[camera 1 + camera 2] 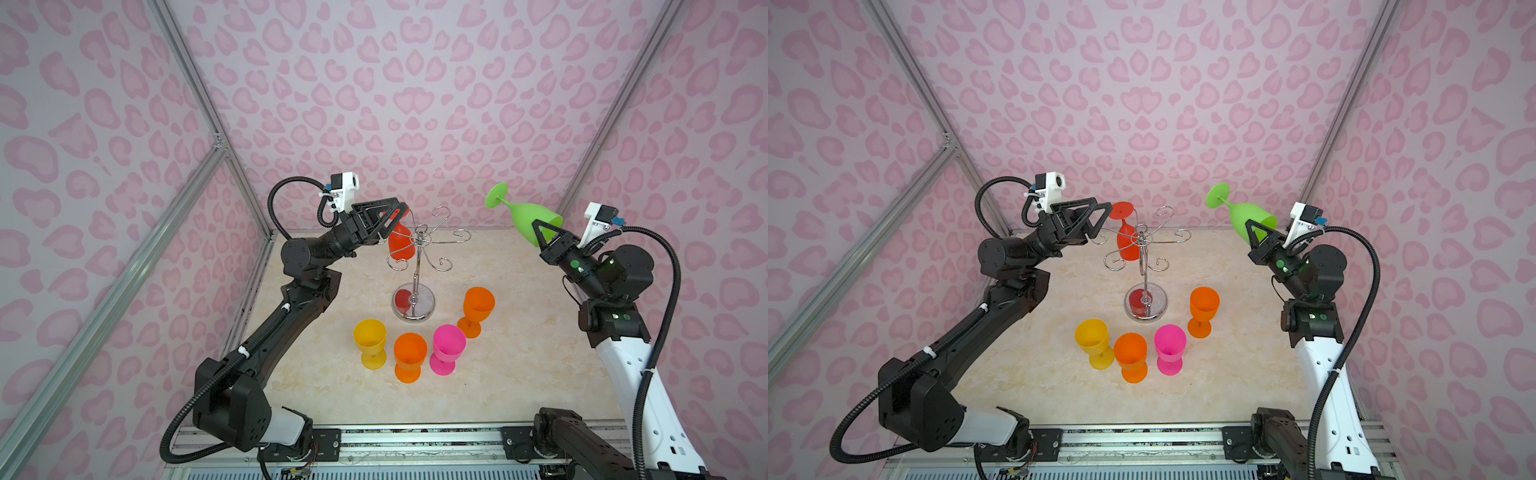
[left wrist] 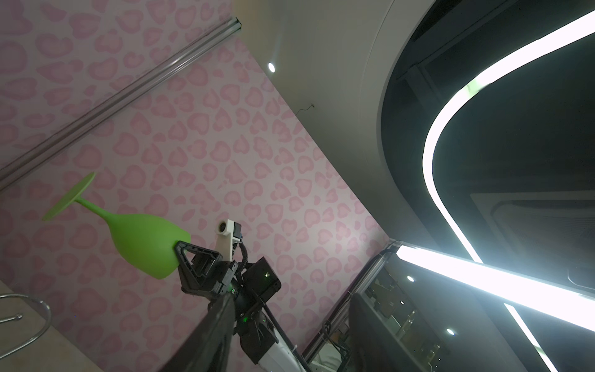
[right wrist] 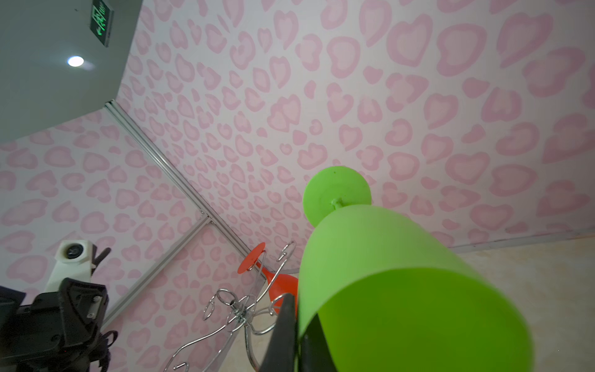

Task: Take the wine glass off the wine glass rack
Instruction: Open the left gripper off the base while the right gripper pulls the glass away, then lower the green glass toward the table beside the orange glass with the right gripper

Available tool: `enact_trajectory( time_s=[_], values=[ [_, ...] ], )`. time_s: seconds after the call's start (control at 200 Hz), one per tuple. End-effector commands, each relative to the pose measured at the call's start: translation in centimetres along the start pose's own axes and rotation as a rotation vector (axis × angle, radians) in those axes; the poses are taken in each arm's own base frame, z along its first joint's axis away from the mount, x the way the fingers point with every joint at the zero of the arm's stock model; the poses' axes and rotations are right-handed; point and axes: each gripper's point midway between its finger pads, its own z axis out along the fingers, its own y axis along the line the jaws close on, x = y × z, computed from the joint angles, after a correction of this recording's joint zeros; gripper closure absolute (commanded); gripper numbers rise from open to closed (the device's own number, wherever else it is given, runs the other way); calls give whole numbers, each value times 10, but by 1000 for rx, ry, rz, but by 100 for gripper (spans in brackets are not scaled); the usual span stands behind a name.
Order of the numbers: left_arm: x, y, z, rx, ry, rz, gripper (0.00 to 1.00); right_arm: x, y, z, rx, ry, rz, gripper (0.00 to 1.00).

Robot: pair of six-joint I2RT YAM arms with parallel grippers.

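Both top views look down from high at the front toward the back wall (image 1: 415, 104), the wine glass rack (image 1: 418, 266) mid-frame. The left wrist view tilts up across the cell to the ceiling (image 2: 322, 64), catching the right gripper (image 2: 178, 254) and its green glass (image 2: 141, 244). The right wrist view looks along that glass from very close, rack behind.

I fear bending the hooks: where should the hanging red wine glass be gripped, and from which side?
Probably the bowl of the red wine glass, from the side of the left pincer. It hangs foot up on the wine glass rack, so the bowl hangs free below the hooks.
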Motion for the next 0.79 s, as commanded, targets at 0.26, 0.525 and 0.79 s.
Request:
enact_trajectory(
  time_s=[0.26,0.525,0.79],
  values=[
    [-5,10,-16,-158,-17,132,35,56,-69,12,263,277,-32,100],
    [-9,20,-24,-244,-35,173,31,93,-88,22,350,461,-99,100],
    [-13,33,-42,-405,-80,260,24,133,-98,33,410,650,-193,100]
  ],
)
